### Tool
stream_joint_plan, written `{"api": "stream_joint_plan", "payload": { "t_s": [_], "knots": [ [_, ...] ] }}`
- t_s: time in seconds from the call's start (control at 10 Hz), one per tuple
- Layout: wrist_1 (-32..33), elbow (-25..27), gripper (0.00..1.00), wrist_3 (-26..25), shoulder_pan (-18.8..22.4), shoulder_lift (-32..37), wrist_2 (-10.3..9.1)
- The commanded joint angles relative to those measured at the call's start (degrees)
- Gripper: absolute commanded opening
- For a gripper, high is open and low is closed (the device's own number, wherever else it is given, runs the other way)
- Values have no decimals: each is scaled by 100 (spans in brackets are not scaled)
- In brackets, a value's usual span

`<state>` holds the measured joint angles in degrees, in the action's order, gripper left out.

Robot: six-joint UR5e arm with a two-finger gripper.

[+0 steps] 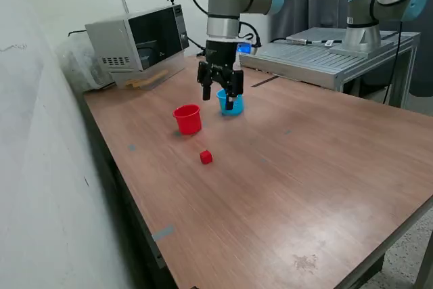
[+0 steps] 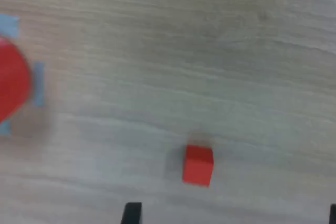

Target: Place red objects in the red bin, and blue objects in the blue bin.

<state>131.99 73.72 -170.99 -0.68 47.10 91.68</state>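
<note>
One small red cube [image 1: 206, 157] lies on the wooden table, nearer the front than the red bin [image 1: 188, 118], a round red cup. The light blue bin [image 1: 231, 104] stands to the exterior view's right of the red one, partly hidden behind my gripper [image 1: 220, 98]. The gripper hangs above the table just in front of the blue bin, open and holding nothing. The wrist view looks down on the red cube [image 2: 198, 165], with the red bin [image 2: 10, 85] cut off at the frame's edge. Two dark fingertips [image 2: 132, 213] stand far apart. The blue bin is out of view.
A microwave [image 1: 139, 42] sits at the table's back on the exterior view's left, near a white wall. A second arm [image 1: 379, 5] stands on a metal platform [image 1: 325, 55] at the back right. Blue tape marks [image 1: 162, 233] dot the table.
</note>
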Motion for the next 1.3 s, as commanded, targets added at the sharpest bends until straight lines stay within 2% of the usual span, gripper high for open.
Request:
{"api": "stream_joint_plan", "payload": {
  "t_s": [0.0,0.3,0.4,0.6,1.2],
  "knots": [
    [46,-393,100,-4,24,-718,-28],
    [205,-516,100,-65,24,-790,-45],
    [266,-517,100,-92,33,-790,-115],
    [406,-534,100,-477,42,-807,-168],
    [556,-683,100,-496,94,-1430,-168]
  ]
}}
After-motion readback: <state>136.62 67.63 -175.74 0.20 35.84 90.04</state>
